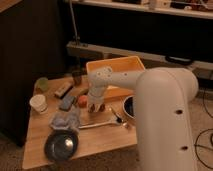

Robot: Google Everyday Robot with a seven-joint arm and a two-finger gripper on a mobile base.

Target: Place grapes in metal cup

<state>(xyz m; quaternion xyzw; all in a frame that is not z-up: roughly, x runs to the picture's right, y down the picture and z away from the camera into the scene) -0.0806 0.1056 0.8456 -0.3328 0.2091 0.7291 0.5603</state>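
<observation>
My gripper [95, 104] points down from the white wrist [102, 76] at the middle of the wooden table [100, 140]. Its tip is at the grapes [96, 108], a small dark red-brown clump right of the orange fruit [82, 101]; the gripper hides most of them. The metal cup [76, 78], dark and cylindrical, stands upright at the table's back, left of the yellow bin [117, 67] and behind and to the left of the gripper.
A white paper cup [38, 103] and a pale green cup [41, 84] stand at the left. A blue cloth [65, 120], a dark round plate [61, 145], a spoon [102, 124] and a dark bowl [127, 107] lie around. My big white arm [162, 120] fills the right.
</observation>
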